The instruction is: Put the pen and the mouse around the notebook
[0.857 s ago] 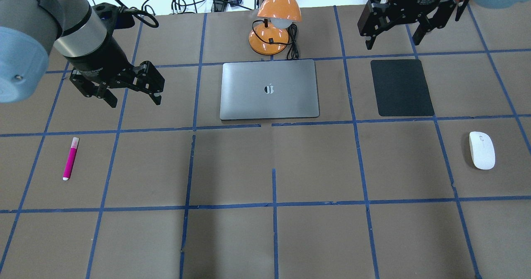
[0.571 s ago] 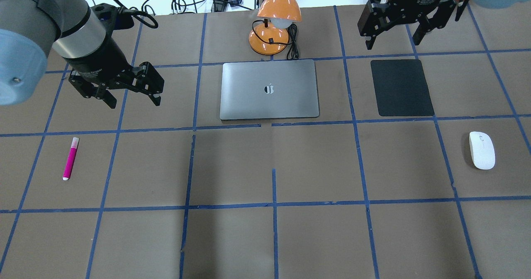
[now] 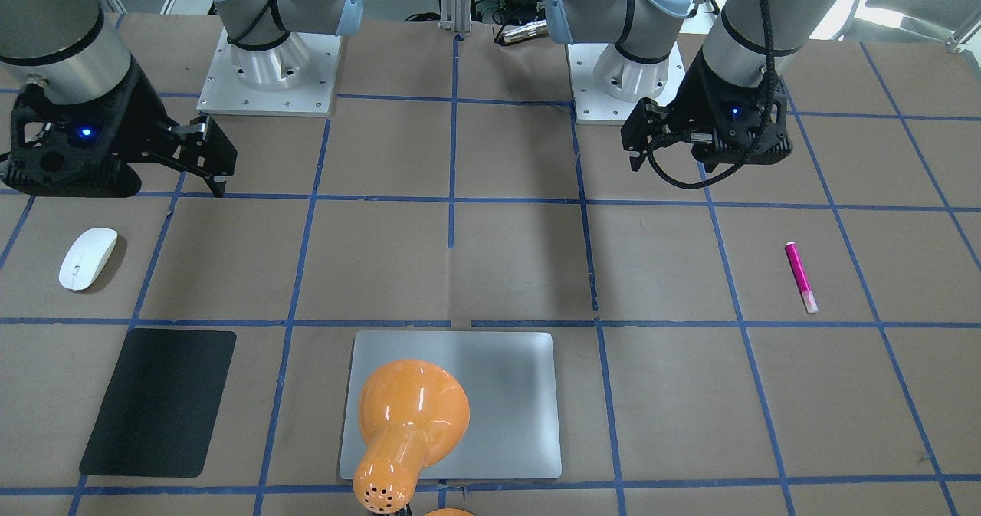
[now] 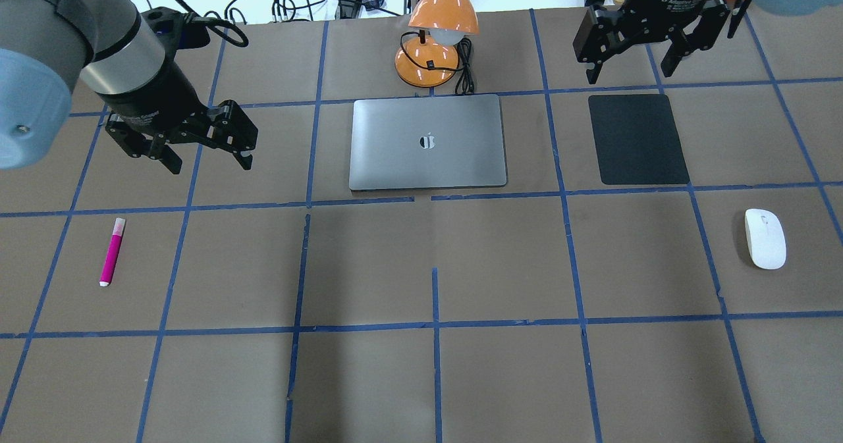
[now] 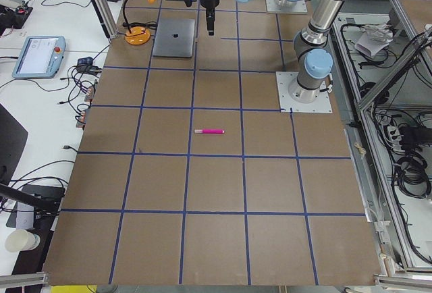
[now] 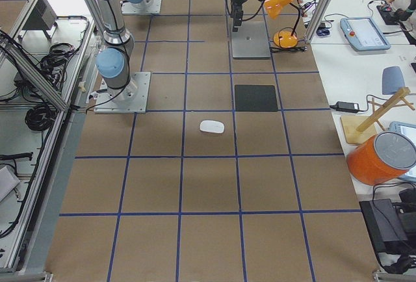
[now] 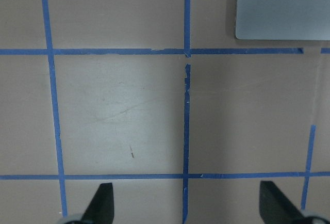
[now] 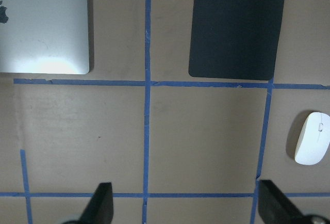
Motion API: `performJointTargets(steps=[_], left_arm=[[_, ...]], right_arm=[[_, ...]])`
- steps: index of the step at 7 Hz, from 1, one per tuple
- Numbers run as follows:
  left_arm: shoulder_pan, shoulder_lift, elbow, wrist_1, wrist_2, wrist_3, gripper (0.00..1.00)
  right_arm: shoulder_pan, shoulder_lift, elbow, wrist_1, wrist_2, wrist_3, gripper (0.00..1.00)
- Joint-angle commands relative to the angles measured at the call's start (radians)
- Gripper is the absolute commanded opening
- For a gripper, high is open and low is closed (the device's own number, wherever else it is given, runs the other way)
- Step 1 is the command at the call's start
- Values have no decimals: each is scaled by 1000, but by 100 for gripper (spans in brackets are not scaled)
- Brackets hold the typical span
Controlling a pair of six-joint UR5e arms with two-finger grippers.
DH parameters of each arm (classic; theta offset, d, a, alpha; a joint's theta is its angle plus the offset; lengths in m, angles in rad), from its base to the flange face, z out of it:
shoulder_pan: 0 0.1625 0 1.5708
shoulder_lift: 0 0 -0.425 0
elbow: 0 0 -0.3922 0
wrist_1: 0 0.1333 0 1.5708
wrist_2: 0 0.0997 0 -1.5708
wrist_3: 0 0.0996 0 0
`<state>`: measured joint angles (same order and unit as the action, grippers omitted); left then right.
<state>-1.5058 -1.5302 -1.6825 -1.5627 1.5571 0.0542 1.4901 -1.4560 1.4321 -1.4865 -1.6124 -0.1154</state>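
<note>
**Notebook, pen and mouse: nothing yet picked up**

Notebook (image 4: 428,142): silver-grey, closed, flat on the table (image 4: 500,265) at mid-width, on the side far from the robot. No task item lay beside it.

Pen (image 4: 111,252): pink, flat on the table, well apart from the notebook toward the robot's left and nearer the robot. Its pale cap end pointed away from the robot.

Mouse (image 4: 765,238): white, resting well apart on the robot's right, also nearer the robot than the notebook.

Left gripper (image 4: 211,164): jaws spread wide and empty, hanging above bare table between pen and notebook. Its wrist view showed only tape lines and a notebook corner.

Right gripper (image 4: 630,74): jaws likewise parted, holding nothing, hovering by the near edge of the black mat (image 4: 637,139).

Lamp (image 4: 438,28): orange, standing just behind the notebook.

Step in hand, by my reading: the approach, with neither item grasped. The next move would call for the left gripper to travel over the pen, set its jaws across the slim barrel and descend. The right would need to do likewise across the mouse's narrow width.
</note>
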Motion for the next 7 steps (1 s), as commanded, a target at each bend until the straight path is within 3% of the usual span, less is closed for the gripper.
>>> performJointTargets(steps=[1,3,5,7], left_arm=[[4,-2,0,7,1,1,100],[30,-24,-3,10,11,13,100],[172,-62,-31,39,17,24,100],[287,-94,-101,200,26,161,100]], right_arm=[[-149,-1,72,-7,-18,-140,100],[-295,0,199,-82,-3,-191,100],[-426,9,449,-466,-3,-417,100],[-519,54,669,-820,-4,-509,100]])
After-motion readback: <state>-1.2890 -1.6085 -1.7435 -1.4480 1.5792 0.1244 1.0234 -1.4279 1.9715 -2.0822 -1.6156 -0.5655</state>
